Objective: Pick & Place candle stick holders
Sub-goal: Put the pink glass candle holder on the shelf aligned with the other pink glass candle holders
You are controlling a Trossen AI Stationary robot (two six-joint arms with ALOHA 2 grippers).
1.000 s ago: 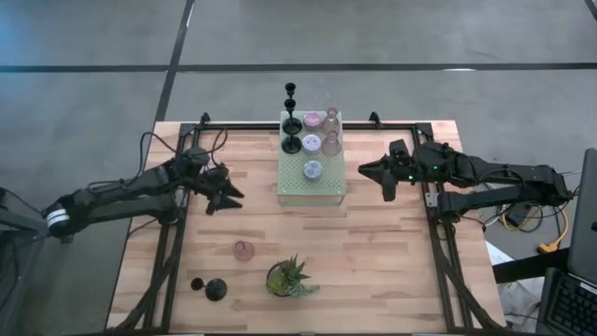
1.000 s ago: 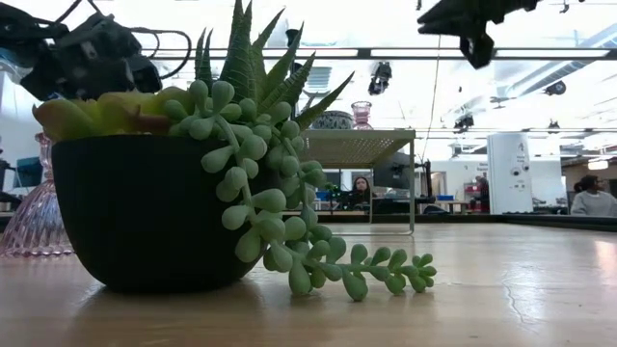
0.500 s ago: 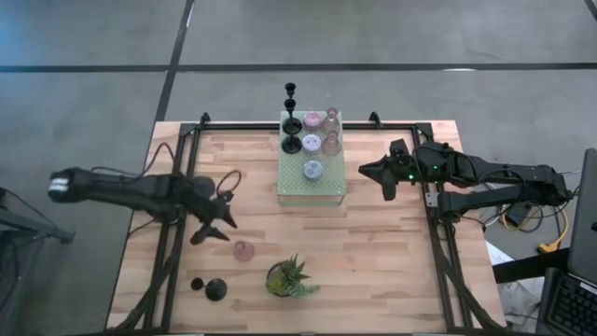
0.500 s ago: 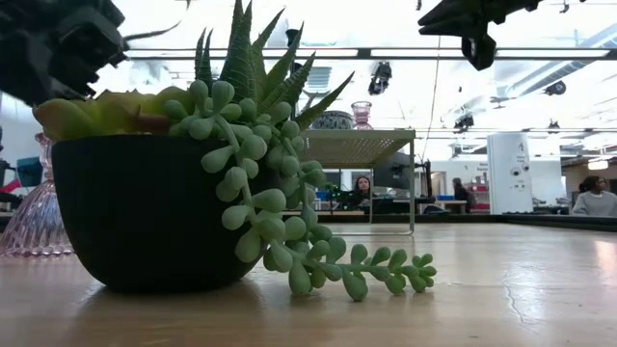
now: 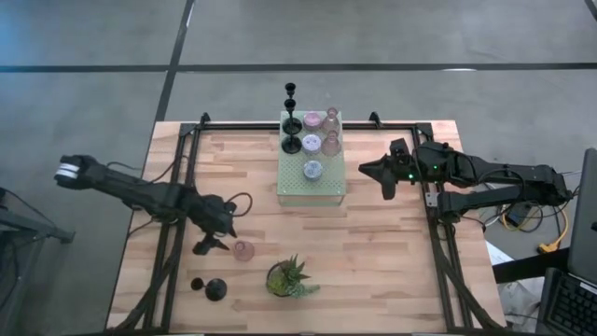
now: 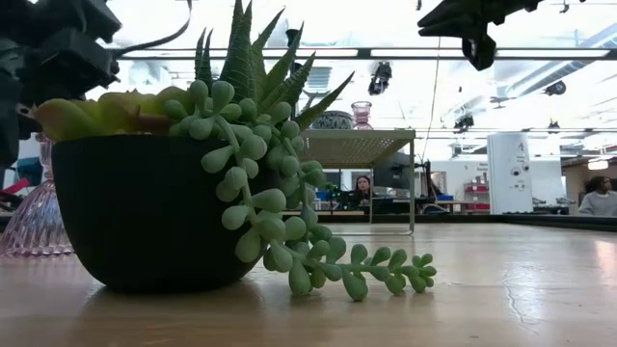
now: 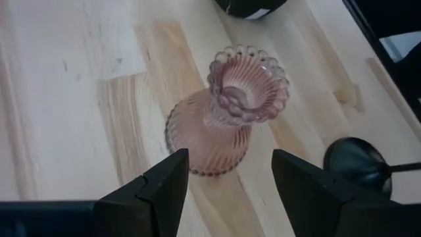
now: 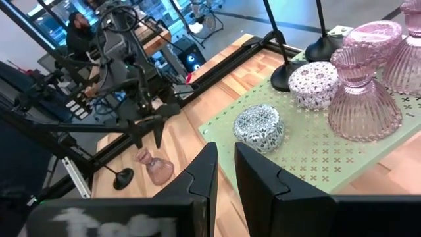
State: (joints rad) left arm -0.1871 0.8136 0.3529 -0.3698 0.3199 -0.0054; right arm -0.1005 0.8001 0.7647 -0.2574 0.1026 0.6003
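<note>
Swinging from beside the pale green perforated box (image 5: 312,174) toward the near part of the worktop (image 5: 392,271), the left arm had carried its end effector (image 5: 209,245) down to the lone pink glass holder (image 5: 243,250), which stood upright near the potted plant (image 5: 288,277). Earlier that end effector hung level with the box; now it sat just beside the holder. The wrist camera looked down on the ribbed pink holder (image 7: 227,108) framed between the two dark fingers (image 7: 158,191), which stood released and apart, one to each side and not touching the glass. That suggested the approach was nearly done and the closing was the next step, so one more holder was about to join the set.

The left arm reached long and low from the left edge, its forearm angled across the frame rail and its wrist tipped downward. A black holder (image 5: 213,288) lay tipped on the worktop close to the near edge, still to be collected.

On the box stood the rest: two black stemmed holders (image 5: 292,131), pink glass holders (image 5: 330,140) and lilac-grey squat holders (image 5: 313,169). The right arm had not shifted; its end effector (image 5: 384,188), clenched on nothing, hovered off the right side of the box.
</note>
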